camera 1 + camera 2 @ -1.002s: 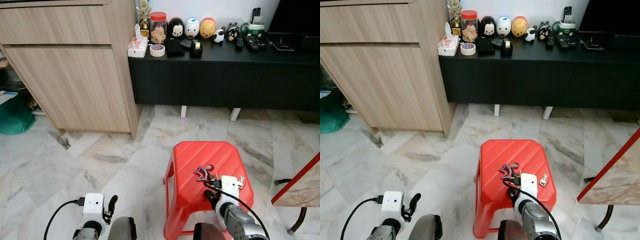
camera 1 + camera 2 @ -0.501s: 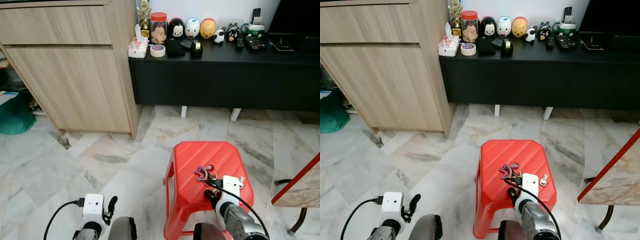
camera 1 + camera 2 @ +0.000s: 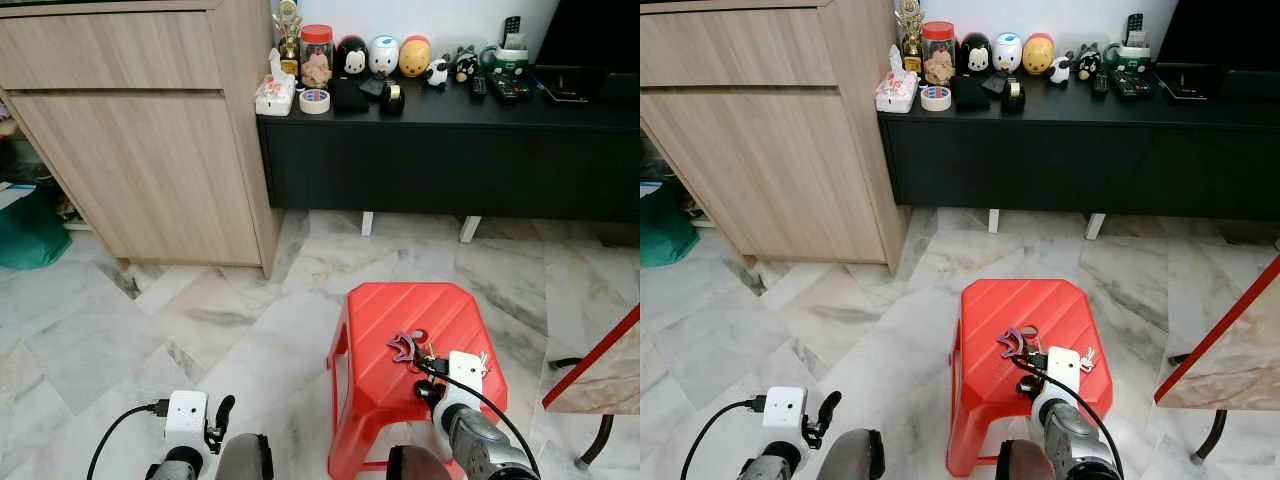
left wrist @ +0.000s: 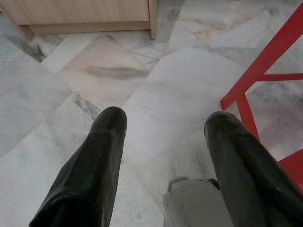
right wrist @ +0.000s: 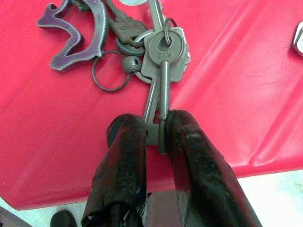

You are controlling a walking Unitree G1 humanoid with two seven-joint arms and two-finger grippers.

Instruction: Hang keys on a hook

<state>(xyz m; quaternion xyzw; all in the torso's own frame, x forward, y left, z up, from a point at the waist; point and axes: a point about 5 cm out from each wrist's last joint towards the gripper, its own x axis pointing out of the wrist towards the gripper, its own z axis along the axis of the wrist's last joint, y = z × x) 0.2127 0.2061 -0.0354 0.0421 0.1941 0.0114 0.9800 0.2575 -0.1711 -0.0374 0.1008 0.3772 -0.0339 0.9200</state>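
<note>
Marble floor surrounds a red stool point(image 3: 415, 335) in front of the black counter point(image 3: 450, 110). On the stool we see the keys point(image 5: 156, 52) (with a purple fob), their tips pinched in the right gripper point(image 5: 158, 137) jaws. Our left gripper point(image 4: 163, 142) hangs low, jaws released.

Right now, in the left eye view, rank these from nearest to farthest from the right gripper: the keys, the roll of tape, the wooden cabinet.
1. keys: on the red stool, at the right gripper.
2. wooden cabinet: across the floor, left.
3. roll of tape: on the black sideboard, farthest back.
</note>
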